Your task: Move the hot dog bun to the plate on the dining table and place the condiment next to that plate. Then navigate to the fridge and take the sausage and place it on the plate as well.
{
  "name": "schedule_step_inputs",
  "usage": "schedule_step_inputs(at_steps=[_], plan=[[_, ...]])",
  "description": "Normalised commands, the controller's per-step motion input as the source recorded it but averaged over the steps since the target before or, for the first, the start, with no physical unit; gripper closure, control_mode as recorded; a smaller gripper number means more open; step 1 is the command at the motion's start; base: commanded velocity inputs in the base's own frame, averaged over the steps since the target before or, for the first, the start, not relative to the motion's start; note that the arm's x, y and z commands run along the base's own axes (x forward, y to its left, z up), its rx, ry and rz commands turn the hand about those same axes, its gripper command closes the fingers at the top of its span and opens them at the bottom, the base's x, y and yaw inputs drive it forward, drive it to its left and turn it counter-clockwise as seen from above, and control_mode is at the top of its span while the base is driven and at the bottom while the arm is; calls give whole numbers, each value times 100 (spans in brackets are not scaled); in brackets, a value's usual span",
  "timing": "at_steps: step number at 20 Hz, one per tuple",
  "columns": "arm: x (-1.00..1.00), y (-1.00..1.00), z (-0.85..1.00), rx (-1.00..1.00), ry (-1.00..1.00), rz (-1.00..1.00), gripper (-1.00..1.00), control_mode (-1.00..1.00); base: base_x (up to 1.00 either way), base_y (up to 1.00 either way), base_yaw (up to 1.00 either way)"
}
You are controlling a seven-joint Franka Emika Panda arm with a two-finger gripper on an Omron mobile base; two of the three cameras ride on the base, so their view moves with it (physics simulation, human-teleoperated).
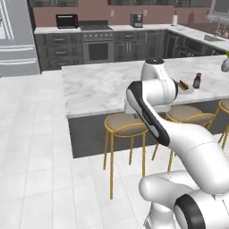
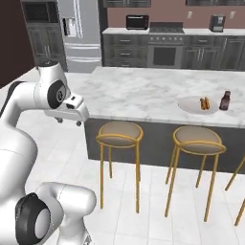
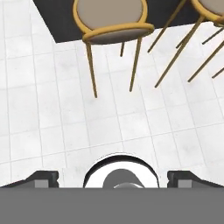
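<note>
The white arm's two-finger claw (image 3: pixel 112 177) hangs over bare white floor tiles (image 3: pixel 52 109), pointing straight down, its dark fingertips (image 3: pixel 43 178) spread wide apart with nothing between them. Ahead of the claw stands a gold-legged stool with a tan round seat (image 3: pixel 110 19), pushed up against the dark base of the grey-white marble dining counter (image 2: pixel 143 95); a second such stool (image 2: pixel 199 140) stands further off to one side.

Well away from the claw, up on the counter near its stool-side edge, sits the round white plate (image 2: pixel 190 104). The tan hot dog bun (image 2: pixel 206 103) lies on that plate, its long axis running roughly front to back across the counter, near the plate's side that faces the bottle. The small dark condiment bottle (image 2: pixel 224 101) stands upright just beside the plate, apart from the rim.

The silver double-door fridge (image 2: pixel 79 33) stands far across the open tiled floor, beyond the counter's corner.
</note>
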Motion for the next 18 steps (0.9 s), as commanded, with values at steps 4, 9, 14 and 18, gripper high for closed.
schedule_step_inputs(at_steps=[4,9,14,18], plan=[[0,0,0,0,0,0,-100,100,10,100,0],[0,0,0,0,0,0,-100,100,20,100,0],[0,0,0,0,0,0,-100,100,41,100,0],[0,0,0,0,0,0,-100,100,76,100,0]])
